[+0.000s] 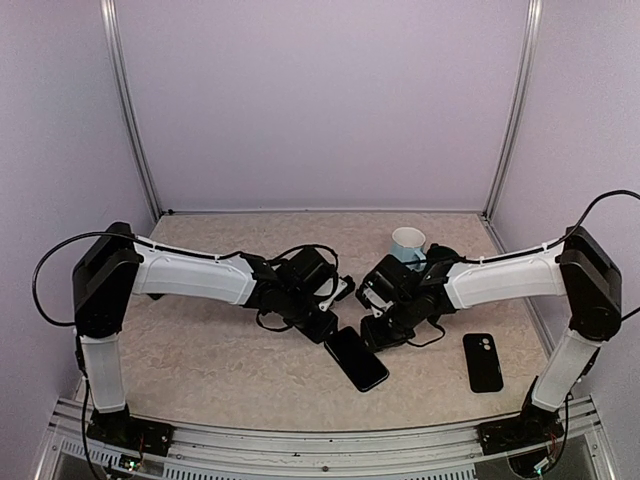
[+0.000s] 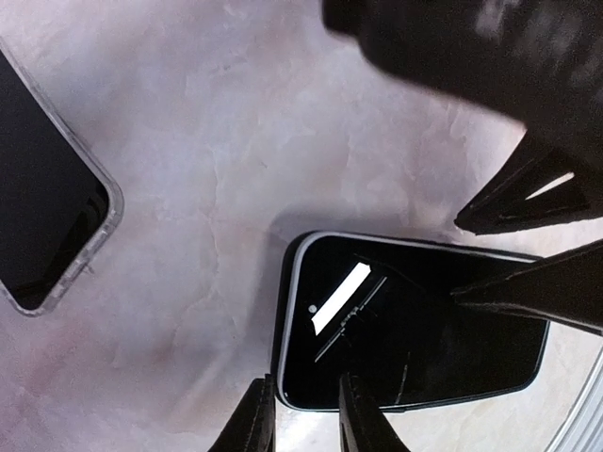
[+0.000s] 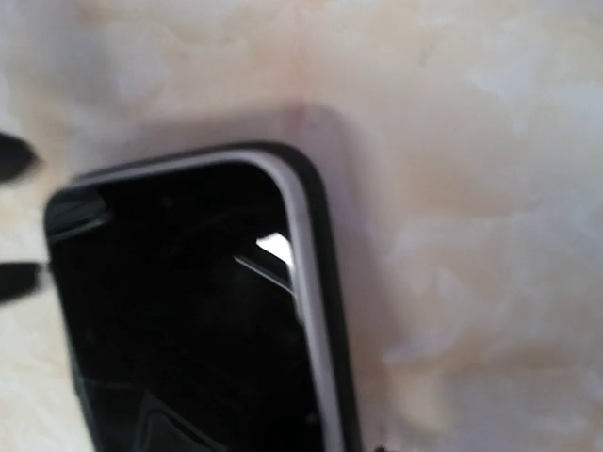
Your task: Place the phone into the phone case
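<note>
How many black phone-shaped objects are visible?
2. The centre object lies between left gripper and right gripper; the right object lies apart, far right. More may be hidden.

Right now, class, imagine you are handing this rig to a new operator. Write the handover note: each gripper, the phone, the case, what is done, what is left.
Left gripper: fingertips slightly apart at one end of the phone; whether it grips is unclear.
Right gripper: at the phone's other end; part open.
Phone: screen up, between the two grippers.
Phone case: lying flat off to the right, apart from the phone, no gripper on it.
Done: both arms are at the phone.
Left: bring phone and case together and seat the phone in it.
</note>
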You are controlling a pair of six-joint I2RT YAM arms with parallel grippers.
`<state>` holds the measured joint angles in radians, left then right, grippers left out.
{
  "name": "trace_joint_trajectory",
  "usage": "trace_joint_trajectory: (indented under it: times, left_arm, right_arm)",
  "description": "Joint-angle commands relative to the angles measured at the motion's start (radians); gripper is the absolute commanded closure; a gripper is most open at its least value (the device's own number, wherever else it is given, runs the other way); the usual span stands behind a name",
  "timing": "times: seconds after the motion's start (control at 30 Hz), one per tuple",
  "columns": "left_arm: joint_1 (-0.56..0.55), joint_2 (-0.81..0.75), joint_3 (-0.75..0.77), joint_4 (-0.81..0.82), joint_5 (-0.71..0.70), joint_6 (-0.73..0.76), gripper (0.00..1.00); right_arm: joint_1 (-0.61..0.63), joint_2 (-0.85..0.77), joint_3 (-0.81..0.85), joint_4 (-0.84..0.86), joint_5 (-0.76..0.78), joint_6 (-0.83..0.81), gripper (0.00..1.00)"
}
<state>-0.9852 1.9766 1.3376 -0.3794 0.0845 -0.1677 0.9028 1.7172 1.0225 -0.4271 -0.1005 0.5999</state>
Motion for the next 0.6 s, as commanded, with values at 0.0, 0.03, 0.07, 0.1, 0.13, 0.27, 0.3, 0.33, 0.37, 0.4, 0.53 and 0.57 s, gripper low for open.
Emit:
trace_joint_trajectory:
  times: [0.0,0.03,0.07,0.1,0.13,0.27,0.3,0.33,0.37,0.4,0.53,0.57]
  left_arm:
    - [0.036,-0.076,0.008,-0.022,0.001,-0.033,0.75]
    - [0.044,-0.082,-0.017,-0.023,0.011,-0.045,0.75]
    - [0.047,-0.092,-0.05,-0.022,0.017,-0.053,0.75]
    - [0.046,-0.1,-0.082,-0.021,0.022,-0.059,0.75]
    - [0.047,-0.103,-0.112,-0.021,0.03,-0.066,0.75]
    - [0.037,-0.099,-0.19,-0.016,0.059,-0.09,0.79]
    - [0.03,-0.094,-0.201,-0.01,0.075,-0.093,0.79]
    - [0.023,-0.086,-0.209,-0.004,0.086,-0.097,0.8]
    - [0.015,-0.08,-0.216,0.001,0.095,-0.098,0.8]
    - [0.006,-0.072,-0.218,0.007,0.1,-0.097,0.8]
    - [0.001,-0.041,-0.219,0.032,0.08,-0.095,0.8]
    - [0.004,-0.03,-0.218,0.034,0.072,-0.093,0.81]
  right_arm:
    - [-0.004,-0.004,-0.013,-0.07,-0.01,-0.017,0.67]
    - [-0.004,-0.018,-0.029,-0.069,-0.02,-0.017,0.64]
    - [-0.004,-0.031,-0.044,-0.067,-0.033,-0.017,0.62]
    - [-0.004,-0.043,-0.06,-0.064,-0.047,-0.016,0.62]
    - [-0.004,-0.052,-0.073,-0.059,-0.063,-0.015,0.63]
    - [0.006,-0.044,-0.132,-0.018,-0.127,0.006,0.72]
    - [0.015,-0.032,-0.141,-0.009,-0.137,0.013,0.74]
    - [0.025,-0.02,-0.143,-0.005,-0.145,0.021,0.77]
    - [0.038,-0.006,-0.14,-0.004,-0.154,0.03,0.8]
    - [0.055,0.002,-0.136,0.003,-0.159,0.041,0.83]
    - [0.125,0.028,-0.114,0.079,-0.236,0.105,0.86]
    - [0.141,0.035,-0.108,0.097,-0.251,0.118,0.86]
